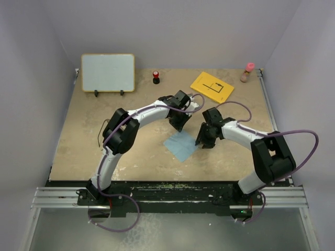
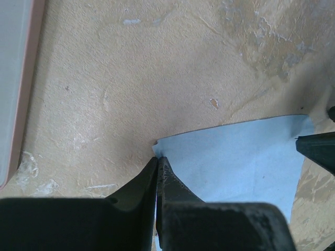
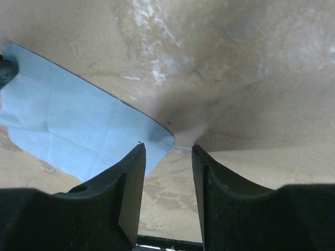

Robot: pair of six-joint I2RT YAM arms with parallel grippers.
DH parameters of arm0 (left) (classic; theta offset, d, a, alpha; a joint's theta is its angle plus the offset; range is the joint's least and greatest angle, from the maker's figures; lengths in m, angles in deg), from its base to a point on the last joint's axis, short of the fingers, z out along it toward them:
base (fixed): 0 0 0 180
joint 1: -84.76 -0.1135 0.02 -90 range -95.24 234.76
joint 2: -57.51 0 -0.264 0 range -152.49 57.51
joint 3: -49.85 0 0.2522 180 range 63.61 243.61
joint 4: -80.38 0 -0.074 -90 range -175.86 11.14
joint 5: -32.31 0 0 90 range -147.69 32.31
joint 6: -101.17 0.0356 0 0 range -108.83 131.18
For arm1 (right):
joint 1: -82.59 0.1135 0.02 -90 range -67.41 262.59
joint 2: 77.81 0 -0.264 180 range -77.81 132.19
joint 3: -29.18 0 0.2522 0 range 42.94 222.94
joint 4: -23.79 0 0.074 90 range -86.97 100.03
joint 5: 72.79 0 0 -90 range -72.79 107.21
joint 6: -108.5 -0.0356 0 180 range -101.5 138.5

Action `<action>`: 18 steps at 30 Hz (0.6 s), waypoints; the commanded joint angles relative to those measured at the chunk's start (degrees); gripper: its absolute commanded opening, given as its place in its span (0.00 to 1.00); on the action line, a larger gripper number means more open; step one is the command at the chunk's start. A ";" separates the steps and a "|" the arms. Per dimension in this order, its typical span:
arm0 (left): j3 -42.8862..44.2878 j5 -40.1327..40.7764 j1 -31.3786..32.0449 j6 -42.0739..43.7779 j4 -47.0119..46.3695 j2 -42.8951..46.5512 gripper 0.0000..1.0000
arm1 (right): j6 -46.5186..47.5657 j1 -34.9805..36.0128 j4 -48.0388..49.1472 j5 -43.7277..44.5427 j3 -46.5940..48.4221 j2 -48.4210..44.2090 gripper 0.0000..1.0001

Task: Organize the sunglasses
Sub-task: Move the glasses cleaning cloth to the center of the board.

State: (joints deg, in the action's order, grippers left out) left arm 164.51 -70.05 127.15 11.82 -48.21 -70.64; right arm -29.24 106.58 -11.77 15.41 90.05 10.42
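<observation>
The sunglasses [image 1: 102, 133] lie on the tabletop [image 1: 141, 157] at the far left, well apart from both claws. Only a thin dark wire shape shows there, just beside the left arm's elbow, which covers part of it. Lenses and frame are too small to make out, and neither wrist view catches them.

In the middle lies a light blue cloth [image 1: 182, 146], set like a diamond. The left claw [image 1: 177, 125] is at its far corner. In the left wrist view this claw [image 2: 157, 163] is clenched tight, with the corner of the cloth [image 2: 235, 157] caught at its tips. The right claw [image 1: 203, 141] is at the cloth's right corner. In its own wrist view it [image 3: 168, 151] stands released, its fingers apart on either side of the cloth's [image 3: 63, 115] tip.

Along the far edge stand a framed whiteboard [image 1: 108, 73], a small red and black object [image 1: 156, 77], a yellow sheet [image 1: 212, 87] and a little pink-capped bottle [image 1: 248, 72]. None of these lies between the claws and the sunglasses.
</observation>
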 commanded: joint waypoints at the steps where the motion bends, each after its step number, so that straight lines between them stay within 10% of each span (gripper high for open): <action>1: 0.65 0.04 -0.42 -0.43 2.25 1.15 0.04 | 0.88 0.98 3.05 -0.63 1.99 3.56 0.45; 12: 0.52 -0.10 -0.96 -0.64 2.87 1.23 0.04 | 1.13 1.76 4.22 -0.65 1.20 7.41 0.33; 18: 0.82 -0.43 -1.18 -0.64 2.88 1.05 0.04 | 1.36 1.76 2.62 1.22 3.52 8.37 0.00</action>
State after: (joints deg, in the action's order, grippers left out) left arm 164.53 -70.73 126.61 11.75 -47.49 -70.62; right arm -29.18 108.04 -5.89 12.96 93.44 16.27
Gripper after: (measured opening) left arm 0.045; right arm 0.053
